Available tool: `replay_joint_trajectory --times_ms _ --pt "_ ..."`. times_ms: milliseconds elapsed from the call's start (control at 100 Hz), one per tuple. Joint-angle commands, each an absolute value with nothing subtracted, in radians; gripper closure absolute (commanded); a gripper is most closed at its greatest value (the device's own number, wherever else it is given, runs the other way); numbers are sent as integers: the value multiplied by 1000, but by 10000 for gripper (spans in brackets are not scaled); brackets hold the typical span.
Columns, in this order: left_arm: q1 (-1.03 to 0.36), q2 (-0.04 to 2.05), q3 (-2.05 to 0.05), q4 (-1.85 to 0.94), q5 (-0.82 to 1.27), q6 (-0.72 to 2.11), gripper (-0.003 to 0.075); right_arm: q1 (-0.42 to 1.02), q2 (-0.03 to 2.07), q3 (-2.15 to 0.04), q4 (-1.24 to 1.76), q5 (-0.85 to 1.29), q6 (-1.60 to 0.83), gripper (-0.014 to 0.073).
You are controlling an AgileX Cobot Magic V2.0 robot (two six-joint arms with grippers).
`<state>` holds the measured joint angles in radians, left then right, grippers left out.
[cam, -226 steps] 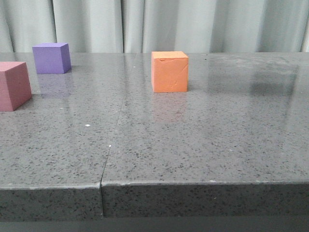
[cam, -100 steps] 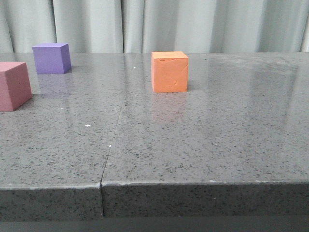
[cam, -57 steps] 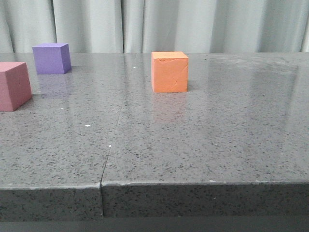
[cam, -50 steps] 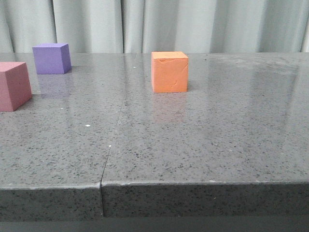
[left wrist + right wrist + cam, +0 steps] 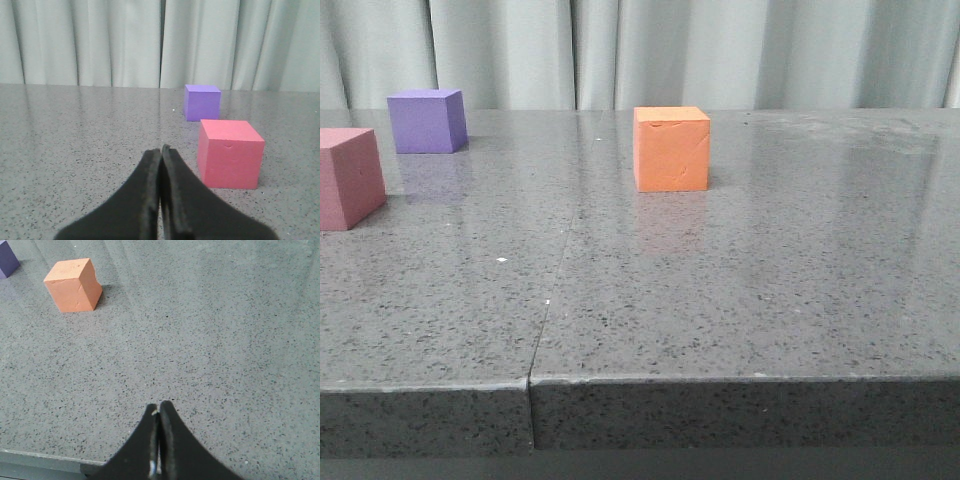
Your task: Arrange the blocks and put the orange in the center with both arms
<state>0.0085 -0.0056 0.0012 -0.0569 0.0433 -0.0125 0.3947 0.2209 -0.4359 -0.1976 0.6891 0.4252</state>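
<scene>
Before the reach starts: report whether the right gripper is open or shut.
Shut. The right gripper has its jaws pressed together, holding nothing.

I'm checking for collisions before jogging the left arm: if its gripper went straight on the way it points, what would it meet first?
Probably nothing: the shut left gripper points past the pink cube, at bare tabletop toward the curtain. Depth is unclear.
</scene>
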Motion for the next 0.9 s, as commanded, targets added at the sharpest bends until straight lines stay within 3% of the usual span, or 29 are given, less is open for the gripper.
replay_joint_trajectory --times_ms 0,370,890 --pt "10 -34 28 -139 -37 -14 741 389 229 -450 -224 598 417 601" --pt "10 34 -175 -161 120 -14 741 389 229 -450 -223 601 417 601" --pt "10 488 -556 -160 421 -7 740 389 229 -450 -223 601 417 601"
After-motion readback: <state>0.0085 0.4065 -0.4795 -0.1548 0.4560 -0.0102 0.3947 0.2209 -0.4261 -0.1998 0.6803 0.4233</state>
